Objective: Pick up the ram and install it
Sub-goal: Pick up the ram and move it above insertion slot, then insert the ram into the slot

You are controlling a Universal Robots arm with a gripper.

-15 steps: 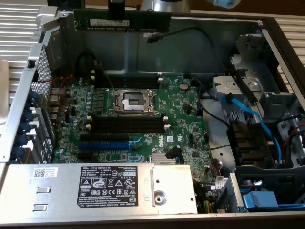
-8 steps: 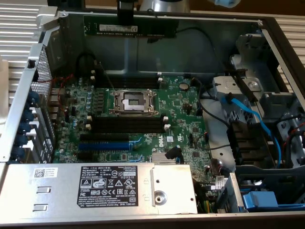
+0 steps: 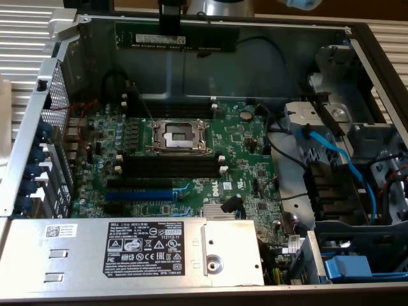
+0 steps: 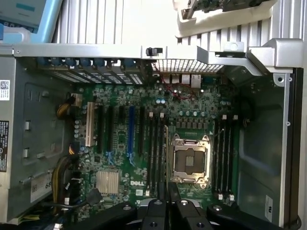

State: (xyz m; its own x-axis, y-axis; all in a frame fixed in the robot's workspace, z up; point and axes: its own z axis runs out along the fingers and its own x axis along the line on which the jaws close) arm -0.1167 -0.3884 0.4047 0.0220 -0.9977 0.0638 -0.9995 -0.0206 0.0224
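Note:
The ram (image 3: 182,38), a long dark stick with a white label strip, hangs level high over the far side of the open computer case. My gripper (image 3: 171,27) is shut on it from above, left of its middle. In the wrist view the ram (image 4: 166,158) shows edge-on as a thin dark line between the fingertips (image 4: 159,190), over the green motherboard (image 4: 120,177). Empty long black slots lie on both sides of the processor socket (image 3: 179,135): one pair (image 3: 172,167) nearer, another (image 3: 169,109) farther. The held stick is well above them and touches nothing.
A blue expansion slot (image 3: 140,194) lies beside black ones. A grey power supply (image 3: 127,245) fills the near edge. Blue cables (image 3: 331,159) and drive bays crowd the exterior view's right. Metal case walls (image 3: 38,127) ring the board.

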